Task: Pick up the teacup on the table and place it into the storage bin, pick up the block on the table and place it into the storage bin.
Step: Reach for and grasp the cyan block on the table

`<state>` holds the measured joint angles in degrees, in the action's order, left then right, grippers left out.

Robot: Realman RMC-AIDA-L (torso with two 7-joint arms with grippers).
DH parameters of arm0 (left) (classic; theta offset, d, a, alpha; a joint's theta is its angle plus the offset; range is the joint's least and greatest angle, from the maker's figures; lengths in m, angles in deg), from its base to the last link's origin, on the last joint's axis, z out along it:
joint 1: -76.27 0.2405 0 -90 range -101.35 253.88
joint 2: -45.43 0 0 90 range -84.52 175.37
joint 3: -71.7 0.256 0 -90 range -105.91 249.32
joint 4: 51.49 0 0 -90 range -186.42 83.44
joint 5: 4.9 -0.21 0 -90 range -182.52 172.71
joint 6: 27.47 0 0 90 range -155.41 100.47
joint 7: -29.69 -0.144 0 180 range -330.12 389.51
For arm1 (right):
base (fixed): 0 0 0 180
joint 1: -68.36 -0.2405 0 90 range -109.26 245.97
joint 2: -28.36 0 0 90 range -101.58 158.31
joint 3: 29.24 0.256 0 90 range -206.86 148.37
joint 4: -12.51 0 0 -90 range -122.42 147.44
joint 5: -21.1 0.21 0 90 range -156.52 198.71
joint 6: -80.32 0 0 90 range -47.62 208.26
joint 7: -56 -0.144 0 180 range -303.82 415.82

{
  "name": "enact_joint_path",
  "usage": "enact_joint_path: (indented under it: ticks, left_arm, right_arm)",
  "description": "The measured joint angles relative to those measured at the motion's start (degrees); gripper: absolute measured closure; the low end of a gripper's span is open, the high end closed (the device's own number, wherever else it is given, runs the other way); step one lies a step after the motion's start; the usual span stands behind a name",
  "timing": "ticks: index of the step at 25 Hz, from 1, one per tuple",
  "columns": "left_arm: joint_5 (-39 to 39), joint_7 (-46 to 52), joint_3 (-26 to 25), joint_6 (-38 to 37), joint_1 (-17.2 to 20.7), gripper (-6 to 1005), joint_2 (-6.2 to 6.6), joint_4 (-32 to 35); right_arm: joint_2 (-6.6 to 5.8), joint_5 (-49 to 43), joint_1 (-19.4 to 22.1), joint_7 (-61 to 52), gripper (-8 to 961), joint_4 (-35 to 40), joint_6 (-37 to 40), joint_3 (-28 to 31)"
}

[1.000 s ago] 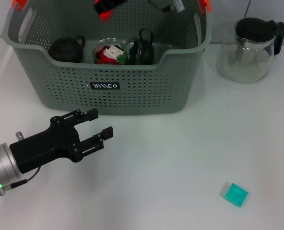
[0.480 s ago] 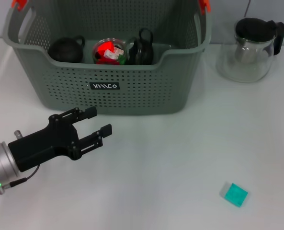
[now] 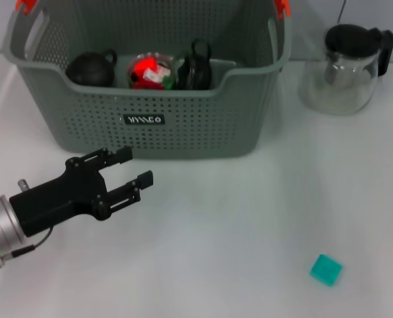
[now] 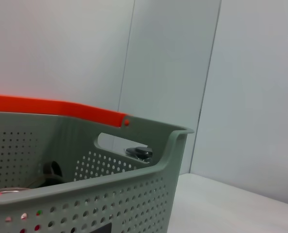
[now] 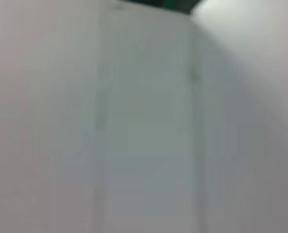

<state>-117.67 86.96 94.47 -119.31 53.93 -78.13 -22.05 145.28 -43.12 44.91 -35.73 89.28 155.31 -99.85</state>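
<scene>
- We are seeing the left gripper (image 3: 135, 166) hovering over the white table (image 3: 249, 212) with its two black fingers (image 3: 122, 155) spread apart — nothing is sitting between them, and they are gripping nothing.
- The fingertips are pointing toward the front wall of the storage bin (image 3: 183, 126), stopping just short of it, below and a little to the left of the small black label (image 3: 145, 119).
- Behind the fingers, the black gripper body is running back to a silver wrist section at the lower left edge of the head view, where a small green light is glowing.
- The storage bin, grey-green and perforated with orange handle clips (image 3: 25, 6), is standing at the far side of the table; the left wrist view is showing its rim (image 4: 148, 170) and one orange clip (image 4: 56, 108) from close by.
- Inside the bin we are making out a dark round teapot (image 3: 91, 68) at the left, a glass teacup (image 3: 151, 70) with red and white contents in the middle, and a dark glass piece with a loop handle (image 3: 196, 66) just beside it.
- The block (image 3: 325, 269) — a small teal cube — is lying on the table toward the robot's right, well apart from both the bin and the left gripper.
- A glass pitcher (image 3: 345, 69) with a black lid is standing to the right of the bin.
- The right gripper is not appearing in any view; its wrist camera is showing only a pale blurred surface.
</scene>
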Motion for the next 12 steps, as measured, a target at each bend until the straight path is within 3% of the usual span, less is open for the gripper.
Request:
enact_joint_path:
  ticks: [3, 5, 7, 9, 12]
  left_arm:
    - [0.0, 0.18, 0.01, 0.03, 0.05, 323, 0.04, 0.11]
    - [0.01, 0.19, 0.0, 0.34, -0.01, 323, 0.08, 0.05]
    - [0.0, 0.2, -0.02, 0.57, -0.09, 322, 0.13, 0.02]
    - [0.0, 0.21, 0.01, 0.63, -0.19, 322, 0.12, 0.01]
    - [0.0, 0.21, 0.0, 0.53, -0.23, 321, 0.13, 0.0]
  right_arm:
    - [-3.21, -12.8, -2.39, -14.24, 347, 3.63, 14.89, 4.27]
    - [-4.0, -26.09, -5.52, -22.33, 347, 4.19, 24.28, 5.68]
    - [-3.26, -40.25, -8.55, -27.7, 346, 4.25, 30.54, 6.18]
    - [-1.78, -53.48, -11.35, -32.46, 346, 4.3, 34.24, 6.0]
    - [1.54, -71.87, -15.34, -37.67, 346, 4.39, 37.44, 5.32]
